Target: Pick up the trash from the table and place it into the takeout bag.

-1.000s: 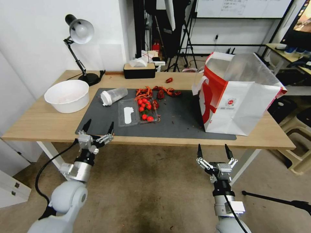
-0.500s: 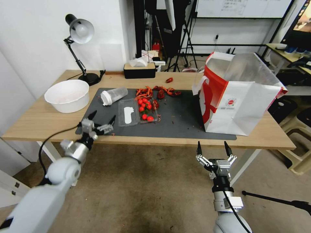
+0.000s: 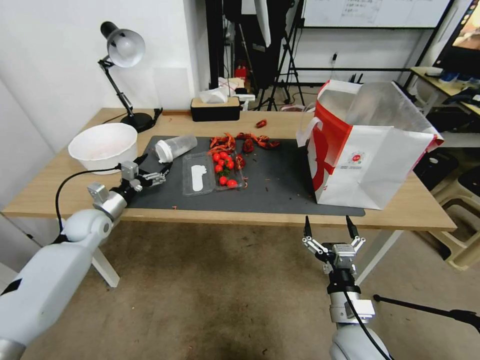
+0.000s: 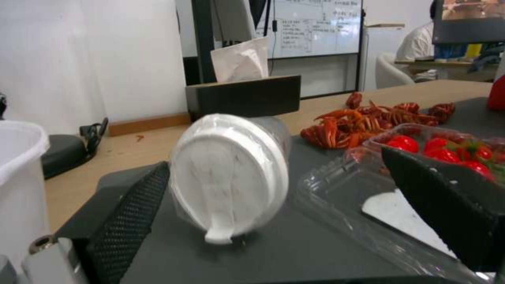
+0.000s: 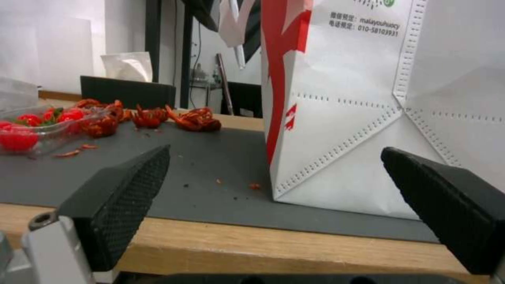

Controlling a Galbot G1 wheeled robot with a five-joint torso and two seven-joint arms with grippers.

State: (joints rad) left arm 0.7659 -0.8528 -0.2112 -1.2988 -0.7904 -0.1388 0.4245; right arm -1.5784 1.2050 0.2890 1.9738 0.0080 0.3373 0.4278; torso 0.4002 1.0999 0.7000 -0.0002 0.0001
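Nothing appears bagged yet, though I cannot see inside the takeout bag (image 3: 372, 150) at the counter's (image 3: 60, 190) right. My left pincer (image 3: 150, 170) reaches low over the mat, spread wide before the toppled lidded cup (image 3: 175, 148); my right pincer (image 3: 327, 227), also spread, waits below the near edge.

White bowl (image 3: 103, 147) and clamshell tray (image 3: 199, 173) flank cup (image 3: 175, 147).

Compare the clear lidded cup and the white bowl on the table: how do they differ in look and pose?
The clear lidded cup lies on its side; the white bowl stands upright. The cup is see-through and closed by a white lid; the bowl is opaque and open. The cup rests on the dark mat, the bowl on bare wood. The bowl is clearly wider. Both sit near the open left gripper.
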